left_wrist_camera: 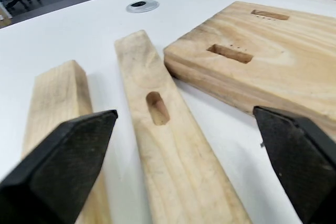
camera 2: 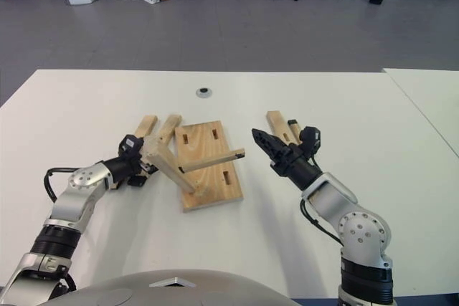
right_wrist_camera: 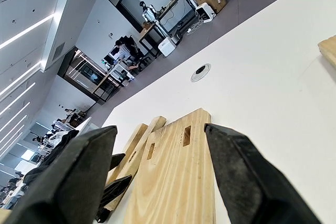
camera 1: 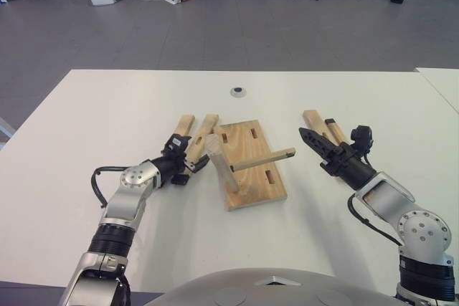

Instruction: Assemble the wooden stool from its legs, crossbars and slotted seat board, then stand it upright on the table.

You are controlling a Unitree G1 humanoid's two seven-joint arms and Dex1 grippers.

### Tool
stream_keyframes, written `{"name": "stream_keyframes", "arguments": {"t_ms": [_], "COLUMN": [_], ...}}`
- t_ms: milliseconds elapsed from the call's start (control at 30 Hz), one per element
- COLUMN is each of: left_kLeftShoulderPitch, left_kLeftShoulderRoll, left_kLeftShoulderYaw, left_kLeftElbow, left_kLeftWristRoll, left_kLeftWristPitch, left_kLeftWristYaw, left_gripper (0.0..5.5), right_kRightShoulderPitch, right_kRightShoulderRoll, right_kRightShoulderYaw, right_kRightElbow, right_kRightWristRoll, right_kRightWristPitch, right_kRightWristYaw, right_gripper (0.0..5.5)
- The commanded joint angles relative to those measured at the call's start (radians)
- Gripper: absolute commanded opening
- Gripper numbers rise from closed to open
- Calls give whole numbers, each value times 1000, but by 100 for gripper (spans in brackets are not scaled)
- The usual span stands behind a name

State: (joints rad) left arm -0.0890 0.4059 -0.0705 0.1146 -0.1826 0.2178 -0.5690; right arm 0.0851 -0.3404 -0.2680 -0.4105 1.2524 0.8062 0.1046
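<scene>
Left wrist view: we are logging the left gripper (left_wrist_camera: pixel 184 114) as standing wide open and holding nothing. Its fingers (left_wrist_camera: pixel 68 161) are straddling a slotted leg (left_wrist_camera: pixel 157 124) that is lying flat on the table (left_wrist_camera: pixel 105 30). A second leg (left_wrist_camera: pixel 58 98) is lying just outside one finger, and the seat board (left_wrist_camera: pixel 273 61) just outside the other. We are logging the right gripper (right_wrist_camera: pixel 160 128) as open and empty too, pointing toward the board from its other side. Two more wooden pieces (camera 1: pixel 315 121) are lying just beyond that gripper. Between the grippers, a leg (camera 1: pixel 222 163) is standing up from the board, with a crossbar sticking out from it.
</scene>
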Motion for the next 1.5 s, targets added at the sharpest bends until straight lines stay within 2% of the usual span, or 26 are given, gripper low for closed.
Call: {"name": "stream_keyframes", "arguments": {"t_ms": [33,100,233,433,500,700,800,967,1067,1133,1300,1400,1500], "left_kLeftShoulderPitch": [89,134,207,188,184,99,81,26,-106,-243,-490,-631,-726], "left_kLeftShoulderRoll": [-5,-13,1,69,113,290,328,285,218,184,164,168,164], "left_kLeftShoulderYaw": [4,17,28,0,-28,-111,-146,-122,-51,-19,43,69,71], "left_kLeftElbow": [-117,-159,-165,-114,-109,-26,-19,3,40,34,19,60,75], "left_kLeftWristRoll": [7,-13,-10,33,40,36,44,32,-38,-110,-301,-416,-507], "left_kLeftWristPitch": [160,202,221,208,235,340,349,315,294,306,439,573,691], "left_kLeftWristYaw": [64,78,74,19,-29,-243,-296,-256,-253,-317,-481,-575,-656], "left_gripper": [476,476,420,332,288,213,208,208,208,208,208,208,208], "right_kRightShoulderPitch": [24,32,47,47,54,96,101,95,70,28,-188,-368,-502], "right_kRightShoulderRoll": [16,23,36,46,51,91,104,110,86,42,-144,-218,-229], "right_kRightShoulderYaw": [4,6,5,4,2,19,24,27,6,-40,-121,-107,-81], "right_kRightElbow": [-26,-33,-42,-44,-50,-80,-79,-72,-50,-25,24,50,77], "right_kRightWristRoll": [-6,-6,-8,-12,-13,-30,-42,-58,-51,-18,140,230,336], "right_kRightWristPitch": [-9,-12,-20,-21,-27,-62,-73,-82,-77,-68,-2,31,49], "right_kRightWristYaw": [-15,-20,-28,-41,-48,-72,-74,-73,-66,-56,61,124,143], "right_gripper": [312,312,312,312,312,312,312,312,312,312,312,312,366]}}
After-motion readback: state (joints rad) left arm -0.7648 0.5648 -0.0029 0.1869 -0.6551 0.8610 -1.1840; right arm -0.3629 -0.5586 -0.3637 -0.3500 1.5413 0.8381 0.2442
